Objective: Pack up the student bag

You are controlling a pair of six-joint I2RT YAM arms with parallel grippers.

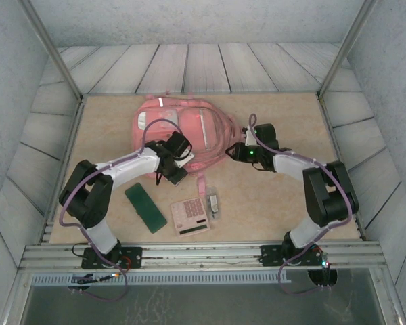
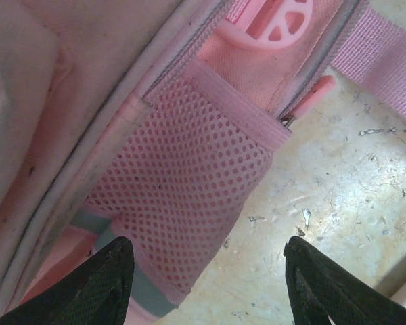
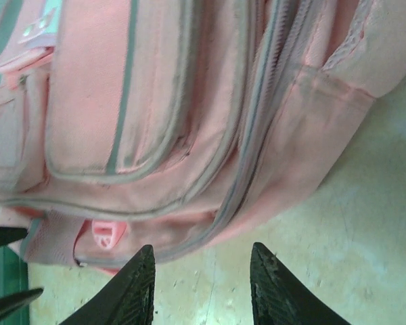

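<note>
- The student bag (image 1: 183, 128) is lying flat and front-up on the counter (image 1: 277, 203). As far as the pictures are showing, its pockets are zipped shut.
- The left end effector (image 2: 208, 261) is hovering at the bag's near-left corner, jaws spread wide and gripping nothing. The bag's mesh side pocket (image 2: 189, 196) is sitting just beyond the fingertips.
- The right end effector (image 3: 203, 261) is hanging at the bag's near-right edge, jaws parted and holding nothing, with bare counter showing between them.
- The bag is looking soft and slack, with the fabric rumpling along the seams. It is probably going to fold and drag rather than lift as one piece.
- It is likely light while unpacked, neither fragile nor slippery, though thin mesh is giving a poor, stretchy hold.
- Better holds are looking like the pink zipper pull (image 2: 311, 98) beside the mesh pocket, the piped seam edges, or the webbing strap (image 2: 386, 61). One arm pinning the fabric taut while the other is drawing the zip seems wise.
- A green case (image 1: 145, 208), a calculator (image 1: 190, 216) and a small object (image 1: 214, 203) are lying on the near side of the bag, apart from it.
</note>
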